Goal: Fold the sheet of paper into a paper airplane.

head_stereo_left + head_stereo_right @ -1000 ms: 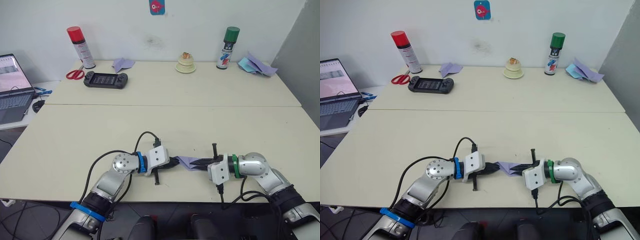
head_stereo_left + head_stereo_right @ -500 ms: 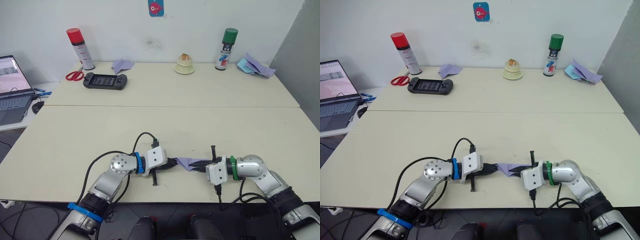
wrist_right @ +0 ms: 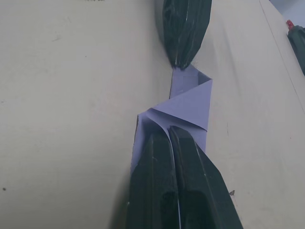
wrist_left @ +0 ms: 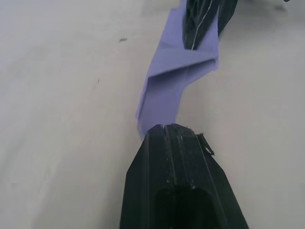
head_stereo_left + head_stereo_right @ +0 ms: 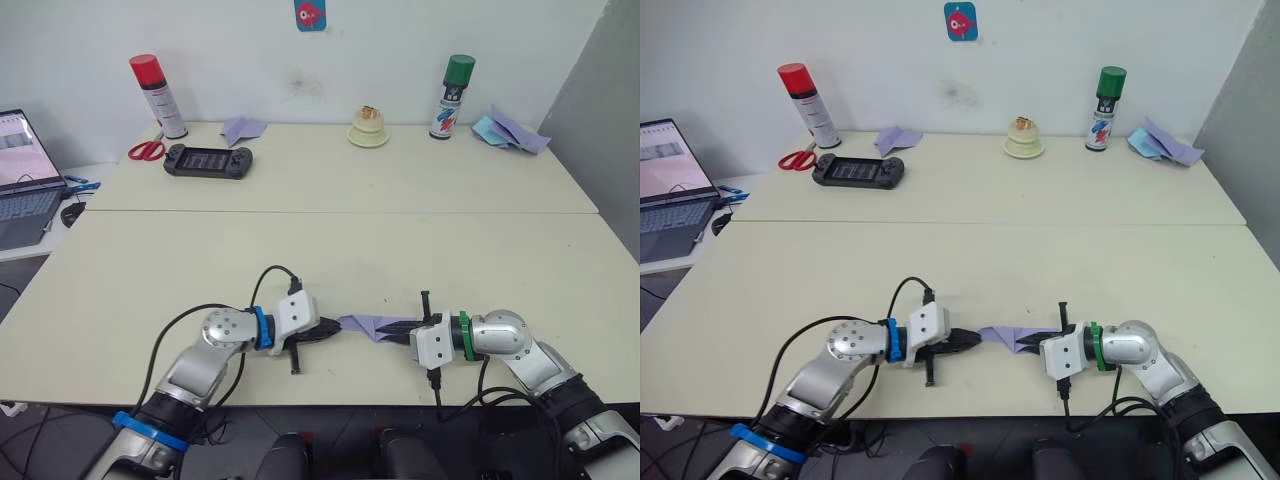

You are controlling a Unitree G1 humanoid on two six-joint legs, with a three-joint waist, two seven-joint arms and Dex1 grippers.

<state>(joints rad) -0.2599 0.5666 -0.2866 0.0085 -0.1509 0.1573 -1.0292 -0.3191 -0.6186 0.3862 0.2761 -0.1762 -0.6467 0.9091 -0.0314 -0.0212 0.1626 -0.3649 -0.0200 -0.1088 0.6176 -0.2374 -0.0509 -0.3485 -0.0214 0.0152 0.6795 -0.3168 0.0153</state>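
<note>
A: Paper airplane (image 5: 368, 325): you see it in the head views as a narrow lavender strip on the near table (image 5: 330, 250), between the two pincers.

B: State of each pincer?

A: Left pincer (image 5: 334, 328): fingers together, tip meeting the strip's left end. Right pincer (image 5: 392, 331): fingers together over the strip's right end. You can tell from the right wrist view that paper lies between the right pincer's fingers.

B: What do the wrist views add?

A: In the left wrist view you see layered flaps and a stepped edge on the paper, with the right pincer on its far end. In the right wrist view you see a triangular flap folded across the middle.

B: And the head views alone?

A: The far table: black game console (image 5: 208, 160), scissors (image 5: 146, 151), red-capped can (image 5: 152, 95), green-capped can (image 5: 451, 83), and a small lavender dart (image 5: 243, 128).
</note>
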